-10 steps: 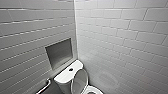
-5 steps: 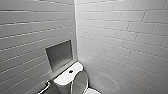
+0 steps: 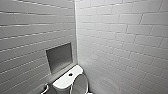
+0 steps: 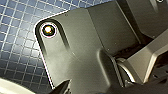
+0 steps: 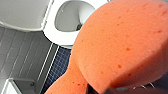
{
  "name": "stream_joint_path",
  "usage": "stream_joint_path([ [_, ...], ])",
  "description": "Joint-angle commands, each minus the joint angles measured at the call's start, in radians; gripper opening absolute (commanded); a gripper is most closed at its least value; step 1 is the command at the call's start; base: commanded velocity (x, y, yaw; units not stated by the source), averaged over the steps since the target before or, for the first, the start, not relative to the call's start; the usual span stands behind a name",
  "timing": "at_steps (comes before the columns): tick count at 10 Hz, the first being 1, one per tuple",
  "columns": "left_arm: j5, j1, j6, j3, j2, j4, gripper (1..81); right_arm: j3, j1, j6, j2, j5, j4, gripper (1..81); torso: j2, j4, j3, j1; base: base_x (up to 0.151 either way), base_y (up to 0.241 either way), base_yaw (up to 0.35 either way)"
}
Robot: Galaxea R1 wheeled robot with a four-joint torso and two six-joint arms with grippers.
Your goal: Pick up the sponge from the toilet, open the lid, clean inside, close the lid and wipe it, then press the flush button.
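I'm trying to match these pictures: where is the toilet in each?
Head view: toilet low in the tiled corner, lid raised.
Right wrist view: its open bowl beyond the sponge.
Left wrist view: pale curve, perhaps its rim; cannot tell.
Shared: blue mosaic floor, both wrist views.

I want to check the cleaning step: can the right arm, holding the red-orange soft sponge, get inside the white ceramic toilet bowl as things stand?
Probably yes: the white oval plastic lid is raised, the white ceramic toilet bowl lies open, and nothing shows between it and the red-orange soft sponge.
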Motion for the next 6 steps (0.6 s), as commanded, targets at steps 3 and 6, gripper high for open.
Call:
stream_joint_path([
  [3, 0.058, -0.037, 0.004, -0.002, 0.003, 0.005, 81.1, 0.314, 0.223, -0.028, -0.245, 0.069, -0.044, 1.0, -0.166, 0.0, -0.098, 0.106, 0.0, 0.0, 0.0],
  [6, 0.061, -0.037, 0.005, -0.002, 0.009, 0.005, 81.1, 0.342, 0.31, -0.028, -0.282, 0.095, -0.026, 1.0, -0.258, 0.0, -0.174, 0.163, 0.0, 0.0, 0.0],
])
